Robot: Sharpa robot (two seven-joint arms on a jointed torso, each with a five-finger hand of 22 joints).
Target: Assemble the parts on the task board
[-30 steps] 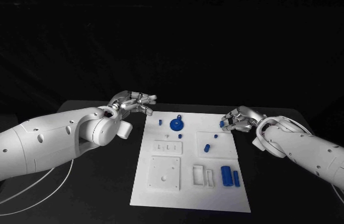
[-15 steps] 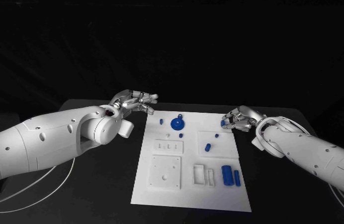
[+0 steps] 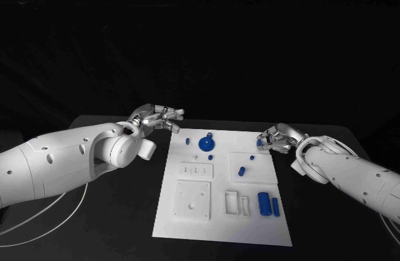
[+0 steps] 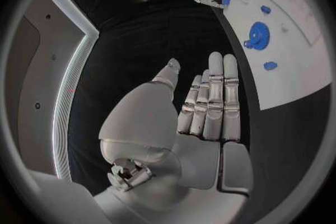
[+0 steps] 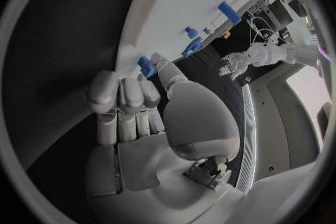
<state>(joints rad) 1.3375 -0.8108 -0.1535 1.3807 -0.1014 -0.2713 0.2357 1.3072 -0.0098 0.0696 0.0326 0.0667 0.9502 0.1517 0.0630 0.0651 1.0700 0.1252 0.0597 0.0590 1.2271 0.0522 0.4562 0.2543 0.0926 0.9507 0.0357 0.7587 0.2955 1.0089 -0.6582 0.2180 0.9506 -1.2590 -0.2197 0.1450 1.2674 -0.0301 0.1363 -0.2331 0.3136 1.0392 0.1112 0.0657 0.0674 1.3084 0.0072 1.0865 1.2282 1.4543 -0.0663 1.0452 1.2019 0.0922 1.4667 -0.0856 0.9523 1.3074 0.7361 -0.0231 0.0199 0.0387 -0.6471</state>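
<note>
Right hand (image 3: 276, 139), fingers curled, pinches a small blue part (image 3: 260, 141) at the board's (image 3: 221, 226) upper right edge; the part's axis cannot be told. Left hand (image 3: 156, 119) fingers are apart, empty.

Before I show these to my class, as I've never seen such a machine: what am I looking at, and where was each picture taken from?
It is a robot with two white arms that end in silver hands, at a black table. The head view looks down from a camera on its head. The two round pictures come from cameras at its wrists, behind each palm.

On the table lies a white board carrying small blue parts: a gear, two cylinders side by side, and a few pegs.

The left hand holds nothing. Its fingers are straight, and it is off the board's far left corner. The right hand appears to pinch a small blue part in its fingers at the board's far right edge.
</note>
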